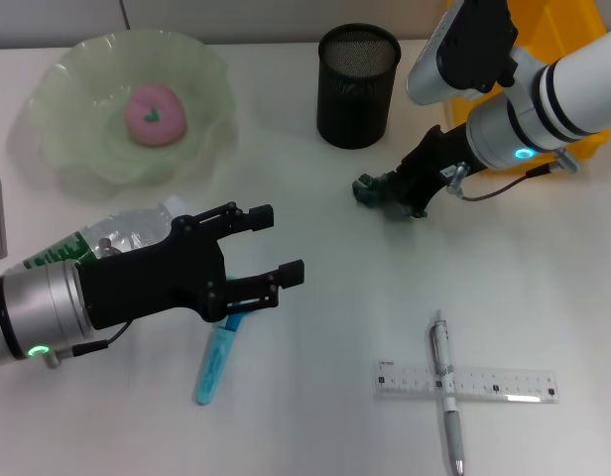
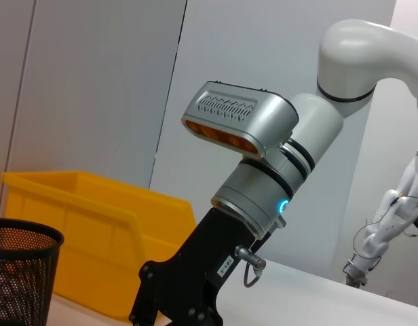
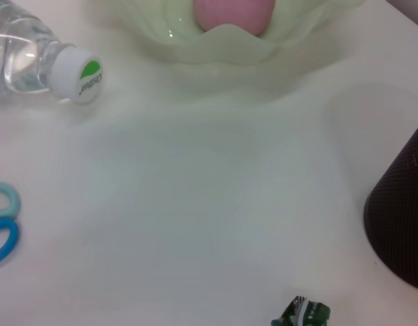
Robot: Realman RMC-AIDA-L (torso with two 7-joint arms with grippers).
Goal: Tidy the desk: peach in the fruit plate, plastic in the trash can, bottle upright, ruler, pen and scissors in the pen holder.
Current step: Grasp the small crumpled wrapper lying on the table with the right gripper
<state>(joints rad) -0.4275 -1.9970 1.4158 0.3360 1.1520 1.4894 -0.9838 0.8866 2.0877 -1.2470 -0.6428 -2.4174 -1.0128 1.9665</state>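
Right claw (image 1: 390, 198) is lowered onto the small crumpled green plastic wrapper (image 1: 369, 188), which lies on the white desk (image 1: 504, 288) just in front of the black mesh pen holder (image 1: 357, 85). Whether its fingers have closed on the wrapper cannot be told. The wrapper sits at the fingertips, on the side toward the robot's left; the right arm is clearly the nearer one. The yellow plastic bin (image 1: 549, 59) stands behind that arm.

Left claw (image 1: 261, 248) hangs open and empty above the blue-handled scissors (image 1: 216, 359), beside the clear plastic water bottle (image 1: 117, 233), which lies on its side.

Count: one pink peach (image 1: 155, 113), already in the pale green glass fruit plate (image 1: 82, 149); one wrapper; one bottle; one pair of scissors; one clear ruler (image 1: 504, 382) with one silver pen (image 1: 446, 392) lying across it; one pen holder.
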